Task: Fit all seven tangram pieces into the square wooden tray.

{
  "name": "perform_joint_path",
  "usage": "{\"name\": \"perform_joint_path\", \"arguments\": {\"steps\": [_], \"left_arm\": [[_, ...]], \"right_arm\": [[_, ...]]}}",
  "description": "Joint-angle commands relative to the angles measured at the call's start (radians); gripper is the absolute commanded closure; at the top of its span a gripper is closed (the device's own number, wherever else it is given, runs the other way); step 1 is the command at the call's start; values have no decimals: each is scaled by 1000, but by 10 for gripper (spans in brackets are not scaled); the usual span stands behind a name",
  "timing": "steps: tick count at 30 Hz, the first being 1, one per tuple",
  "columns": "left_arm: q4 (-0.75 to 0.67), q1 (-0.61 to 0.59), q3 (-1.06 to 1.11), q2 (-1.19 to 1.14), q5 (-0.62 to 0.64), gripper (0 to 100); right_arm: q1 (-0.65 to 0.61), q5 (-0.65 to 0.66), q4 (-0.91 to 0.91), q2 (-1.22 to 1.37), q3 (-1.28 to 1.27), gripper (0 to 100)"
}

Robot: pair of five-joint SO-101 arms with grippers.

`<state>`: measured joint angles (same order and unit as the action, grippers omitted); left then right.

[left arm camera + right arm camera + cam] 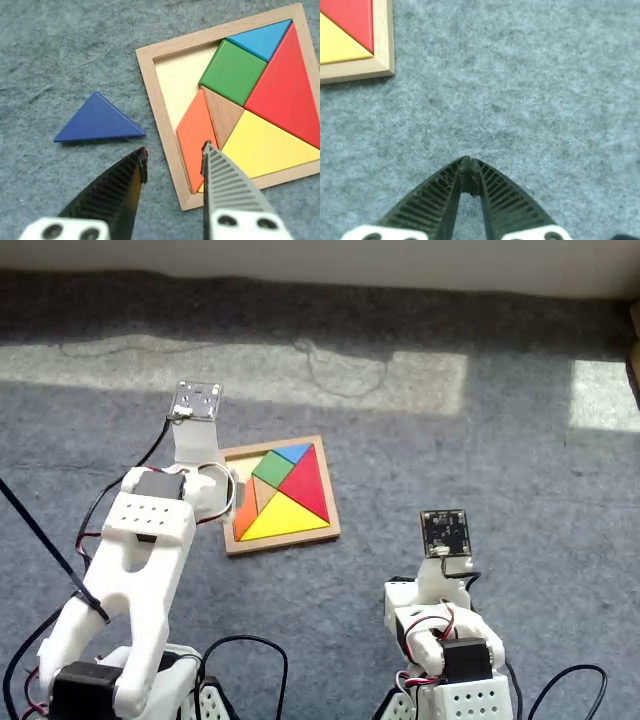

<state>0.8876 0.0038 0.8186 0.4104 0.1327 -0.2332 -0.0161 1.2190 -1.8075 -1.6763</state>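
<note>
Wood frames the square tray (285,540), which lies on grey carpet (520,490) between the two arms, closer to the left arm (140,560) than to the right arm (445,640). Six pieces sit flat inside it.

Seen from the left wrist, a light blue triangle (262,37) fills one corner. A green square (232,71) touches one of its sides and a big red triangle (285,95) another. A big yellow triangle (267,147) shares an edge with the red one and runs along the rim. A brown triangle (225,117) is wedged between the green square, the yellow triangle and an orange parallelogram (192,140). The parallelogram leans against the rim on its other side. One triangular gap (175,80) of bare tray floor is left, bounded by the rim, the green square and the orange parallelogram.

The seventh piece, a dark blue triangle (97,120), lies flat on the carpet just outside the tray, near the rim but not touching it.

The left gripper (174,150) hangs over the tray's edge with its jaws apart and nothing between them. The dark finger (120,190) is above the carpet near the dark blue triangle. The pale finger (225,185) is above the orange and yellow pieces. Whether either tip touches anything cannot be told.

The right gripper (470,167) has its fingertips pressed together, holding nothing, over bare carpet. It is well apart from the tray corner where red meets yellow.
</note>
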Motion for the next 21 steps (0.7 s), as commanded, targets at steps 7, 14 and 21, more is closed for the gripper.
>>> {"name": "perform_joint_path", "arguments": {"steps": [7, 14, 21], "left_arm": [[-12, -122, -4, 53, -12, 804], [71, -202, -4, 133, -141, 804], [167, -237, -7, 133, -557, 804]], "right_arm": [[12, -6, 4, -5, -153, 989], [12, -6, 4, -5, -153, 989], [12, -6, 4, -5, -153, 989]]}}
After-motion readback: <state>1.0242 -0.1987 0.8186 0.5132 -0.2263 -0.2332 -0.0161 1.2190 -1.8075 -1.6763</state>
